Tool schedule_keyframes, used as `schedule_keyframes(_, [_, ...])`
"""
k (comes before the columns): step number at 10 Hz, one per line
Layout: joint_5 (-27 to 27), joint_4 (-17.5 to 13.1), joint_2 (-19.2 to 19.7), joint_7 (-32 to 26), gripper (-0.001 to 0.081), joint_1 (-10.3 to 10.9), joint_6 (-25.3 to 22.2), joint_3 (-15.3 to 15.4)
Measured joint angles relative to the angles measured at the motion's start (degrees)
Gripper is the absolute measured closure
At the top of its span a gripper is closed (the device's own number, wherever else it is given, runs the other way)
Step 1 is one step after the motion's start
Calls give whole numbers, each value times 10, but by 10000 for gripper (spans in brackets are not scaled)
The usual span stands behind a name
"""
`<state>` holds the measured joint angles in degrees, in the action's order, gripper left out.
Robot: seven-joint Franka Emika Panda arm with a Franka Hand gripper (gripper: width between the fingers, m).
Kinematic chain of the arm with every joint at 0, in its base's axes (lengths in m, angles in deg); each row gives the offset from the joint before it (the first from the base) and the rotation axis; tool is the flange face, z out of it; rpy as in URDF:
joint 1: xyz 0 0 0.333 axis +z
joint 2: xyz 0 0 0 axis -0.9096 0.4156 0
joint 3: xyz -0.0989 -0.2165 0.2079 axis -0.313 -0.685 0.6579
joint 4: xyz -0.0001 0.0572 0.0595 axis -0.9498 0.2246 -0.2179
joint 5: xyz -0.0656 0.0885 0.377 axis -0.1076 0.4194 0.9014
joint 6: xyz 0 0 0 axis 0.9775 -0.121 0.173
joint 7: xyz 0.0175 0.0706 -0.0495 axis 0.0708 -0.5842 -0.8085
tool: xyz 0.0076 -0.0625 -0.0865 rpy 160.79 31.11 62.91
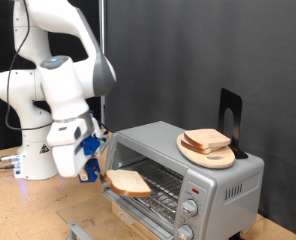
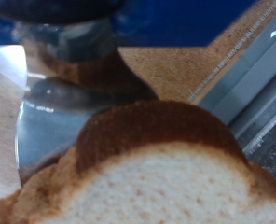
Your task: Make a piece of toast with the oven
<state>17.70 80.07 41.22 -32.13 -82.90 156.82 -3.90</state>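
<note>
The silver-grey toaster oven (image 1: 193, 170) stands on the wooden table, its door open and its wire rack (image 1: 158, 190) showing. My gripper (image 1: 100, 172) is at the oven's open front, on the exterior view's left. It is half open by a slice of toast (image 1: 129, 181), held flat just above the open door. In the wrist view the toast (image 2: 166, 177) fills the lower part, pale face with a dark brown crust; a shiny metal tool shows above and to the left of it.
A round wooden board (image 1: 208, 152) lies on the oven's top with two more bread slices (image 1: 206, 140) on it. A black stand (image 1: 230, 118) rises behind it. The oven's knobs (image 1: 189, 208) face the front. A dark curtain hangs behind.
</note>
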Motion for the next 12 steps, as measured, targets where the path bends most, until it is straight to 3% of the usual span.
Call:
schedule_keyframes(4, [-1, 3, 4, 19, 421, 10, 14, 30])
schedule_keyframes(12, [-17, 30, 2, 16, 421, -2, 39, 26])
